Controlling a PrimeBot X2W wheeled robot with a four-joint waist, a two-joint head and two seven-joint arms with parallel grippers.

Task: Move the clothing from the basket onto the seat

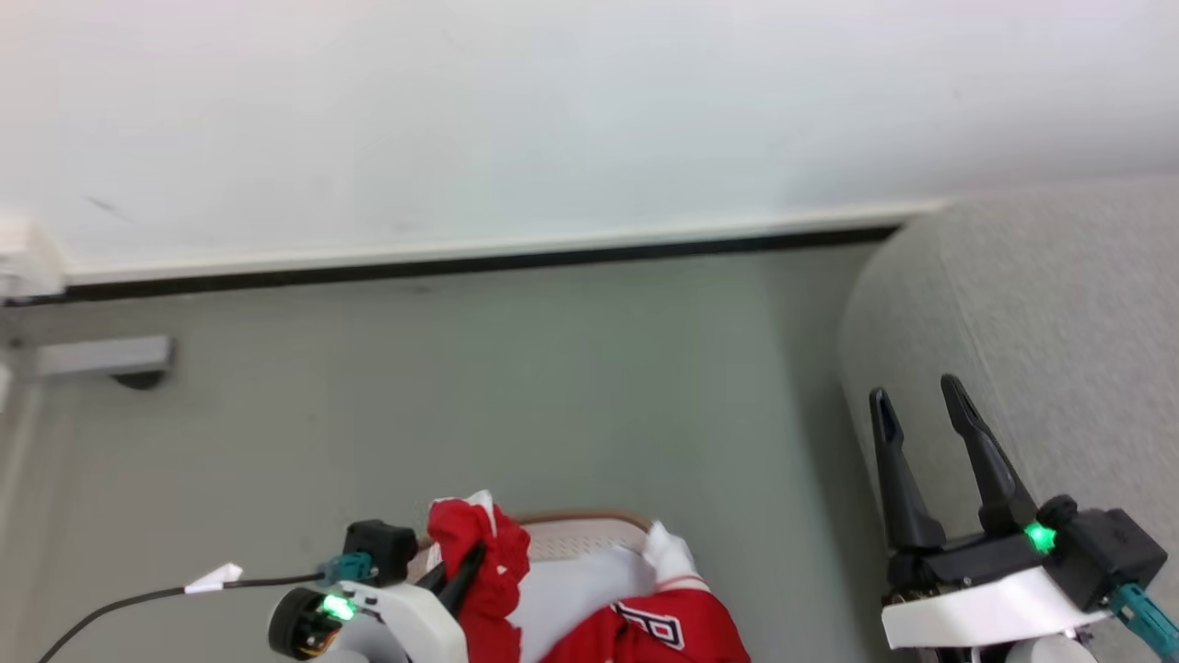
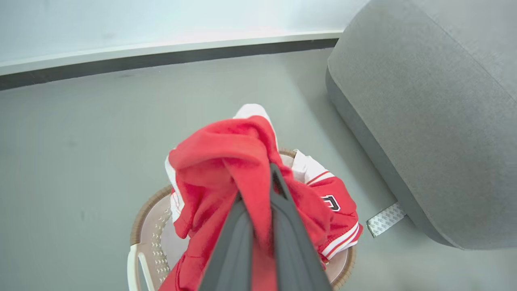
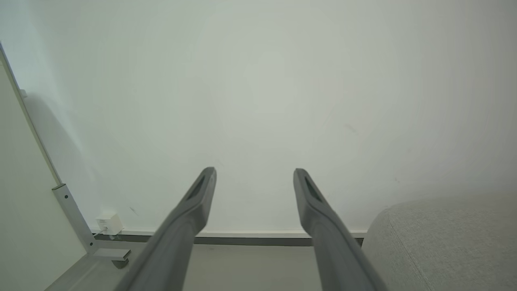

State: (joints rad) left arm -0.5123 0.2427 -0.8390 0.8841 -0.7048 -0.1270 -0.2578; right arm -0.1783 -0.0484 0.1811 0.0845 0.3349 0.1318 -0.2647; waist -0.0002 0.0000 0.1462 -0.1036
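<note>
A: How is the jersey held?

B: A bunched fold of the jersey [image 2: 226, 161] is clamped between the jaws of the left gripper [image 2: 258, 186], above the basket [image 2: 139, 220]. The rest is draped down into the basket, and the lettered part is hung over the rim on the side nearer the seat [image 2: 424, 101].

A: Why is a bunch gripped?

B: It is judged that a thick fold is less easily lost from thin jaws than a single layer.

A: And the right gripper?

B: The right gripper [image 1: 916, 391] is held aside, in front of the seat, with its jaws spread apart and nothing between them. The path is probably left free that way.

A: What is left to be done?

B: The jersey is not yet clear of the basket. A higher lift is called for before it is carried across the strip of floor [image 1: 553, 387] to the seat nearby. Otherwise the basket may be dragged or tipped by the trailing cloth.
</note>
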